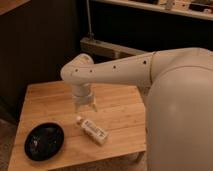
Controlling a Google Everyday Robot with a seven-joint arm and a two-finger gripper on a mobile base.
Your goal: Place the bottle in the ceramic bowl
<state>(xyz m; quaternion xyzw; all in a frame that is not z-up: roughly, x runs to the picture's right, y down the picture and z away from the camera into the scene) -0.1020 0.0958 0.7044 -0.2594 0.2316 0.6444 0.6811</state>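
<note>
Camera view: the gripper (85, 107) hangs over the wooden table (122, 107), with the bottle (93, 129) lying just in front of it.

The white arm (120, 69) reaches in from the right and bends down at the wrist, so the gripper points at the tabletop; its two fingers stand apart with nothing between them. The bottle lies on its side, white cap (78, 119) towards the gripper and body angled away to the lower right, its label facing up. It is not in the gripper's grasp. The ceramic bowl (44, 141) sits near the table's front left corner, left of the bottle and apart from it.
</note>
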